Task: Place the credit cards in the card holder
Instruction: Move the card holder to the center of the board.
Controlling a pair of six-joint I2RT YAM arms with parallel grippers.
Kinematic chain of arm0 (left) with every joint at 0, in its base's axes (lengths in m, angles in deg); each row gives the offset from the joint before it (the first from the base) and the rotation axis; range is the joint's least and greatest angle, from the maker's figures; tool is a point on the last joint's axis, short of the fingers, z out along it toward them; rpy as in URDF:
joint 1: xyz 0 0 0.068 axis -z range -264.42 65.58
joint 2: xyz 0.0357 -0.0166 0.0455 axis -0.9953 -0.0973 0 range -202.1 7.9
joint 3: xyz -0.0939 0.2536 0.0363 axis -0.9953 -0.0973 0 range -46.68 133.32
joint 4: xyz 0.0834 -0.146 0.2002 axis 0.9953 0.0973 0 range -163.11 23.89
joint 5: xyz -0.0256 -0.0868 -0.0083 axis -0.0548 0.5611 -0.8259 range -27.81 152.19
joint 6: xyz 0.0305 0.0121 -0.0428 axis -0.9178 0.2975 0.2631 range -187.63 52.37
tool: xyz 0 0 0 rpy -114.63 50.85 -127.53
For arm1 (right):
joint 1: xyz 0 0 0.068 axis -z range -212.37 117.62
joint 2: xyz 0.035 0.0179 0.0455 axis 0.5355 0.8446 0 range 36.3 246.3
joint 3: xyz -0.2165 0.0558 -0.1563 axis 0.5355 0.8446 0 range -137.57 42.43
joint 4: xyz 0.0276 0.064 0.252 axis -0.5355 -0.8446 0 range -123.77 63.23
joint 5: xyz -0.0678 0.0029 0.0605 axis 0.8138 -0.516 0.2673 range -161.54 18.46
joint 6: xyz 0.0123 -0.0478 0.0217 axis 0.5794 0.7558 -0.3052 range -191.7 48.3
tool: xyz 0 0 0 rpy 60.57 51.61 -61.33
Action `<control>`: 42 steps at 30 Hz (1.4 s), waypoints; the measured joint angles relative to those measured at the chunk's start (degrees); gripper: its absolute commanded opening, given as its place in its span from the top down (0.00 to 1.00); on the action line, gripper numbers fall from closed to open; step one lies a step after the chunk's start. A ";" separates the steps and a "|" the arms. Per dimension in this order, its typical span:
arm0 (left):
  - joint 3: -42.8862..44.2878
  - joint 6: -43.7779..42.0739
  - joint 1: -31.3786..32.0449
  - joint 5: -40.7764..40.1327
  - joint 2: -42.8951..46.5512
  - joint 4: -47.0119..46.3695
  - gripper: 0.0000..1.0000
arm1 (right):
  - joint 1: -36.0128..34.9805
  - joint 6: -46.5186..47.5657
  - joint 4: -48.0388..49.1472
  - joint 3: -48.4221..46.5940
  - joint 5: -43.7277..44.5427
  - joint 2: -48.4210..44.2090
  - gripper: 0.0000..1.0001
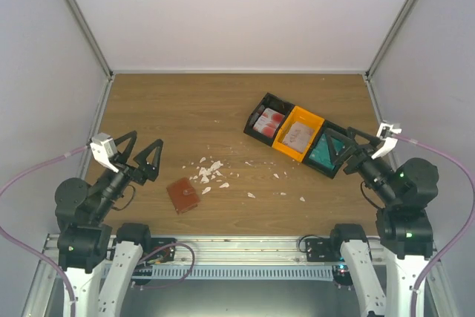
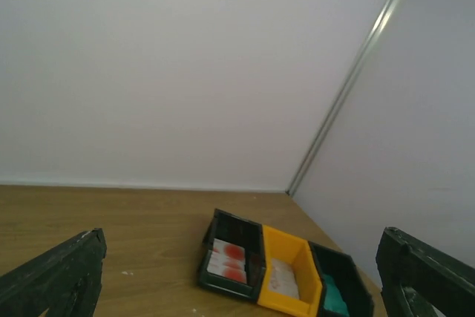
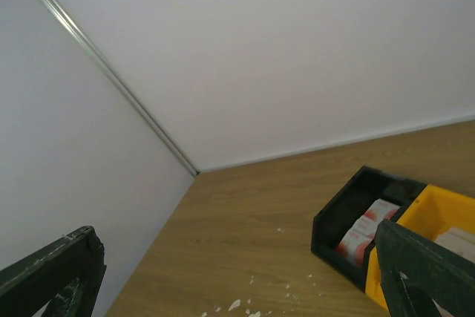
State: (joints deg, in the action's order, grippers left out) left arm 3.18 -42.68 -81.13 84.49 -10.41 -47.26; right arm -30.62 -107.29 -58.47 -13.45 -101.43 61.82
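Three bins sit side by side in a slanted row on the table (image 1: 223, 105), toward its far right corner, walls touching. The row runs from far-left to near-right, and each bin's long side lies across that line.

The black bin (image 1: 254, 113) at the far-left end holds the red-and-white cards (image 1: 267, 122), lying flat; more than one, exact count unclear. The orange bin (image 1: 310, 115) in the middle holds a pale card (image 1: 298, 136), flat, long side approx along the bin's length. The other black bin (image 1: 318, 167), at the near-right end, holds a teal card (image 1: 323, 151); can't tell if it's flat or propped.

The wallet (image 1: 182, 195) lies shut on the bare wood, left of centre and close to the near edge, well apart from the bins. It's roughly square, so no clear long axis; its sides sit turned a little vs the near edge. Which way the snap tab points is too small to tell.

White scraps (image 1: 208, 172) are scattered mid-table, btw wallet and bins, the nearest just beside the wallet's far right corner.

The left gripper (image 1: 147, 140) hangs by the table's left edge, jaws spread wide w/ nothing in them, pointing toward the far right corner. The right gripper (image 1: 338, 152) is by the right edge, jaws also spread wide and empty, tips high above the table, well clear of the teal card's bin.
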 measured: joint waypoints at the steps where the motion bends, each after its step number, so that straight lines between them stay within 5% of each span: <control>1: 0.00 0.22 -0.15 0.90 0.35 0.28 0.01 | 0.11 -0.31 -0.04 0.20 -0.74 0.00 0.01; 16: -12.04 7.23 -0.79 11.61 6.23 1.36 0.01 | 0.85 -2.40 4.09 16.44 -2.38 -11.15 0.00; 29: -20.76 7.65 -0.83 12.94 -10.93 2.89 0.01 | -1.38 1.11 16.55 23.43 -10.21 10.78 0.06; 42: -25.83 13.75 -0.83 2.10 -17.55 0.57 0.01 | -29.40 0.68 29.20 21.66 0.98 37.11 0.00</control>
State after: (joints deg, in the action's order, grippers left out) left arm -22.65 -28.93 -81.96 86.59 -27.96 -46.69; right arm -60.01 -106.62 -29.27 8.21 -100.44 98.94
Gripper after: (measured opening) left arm 0.990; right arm 0.995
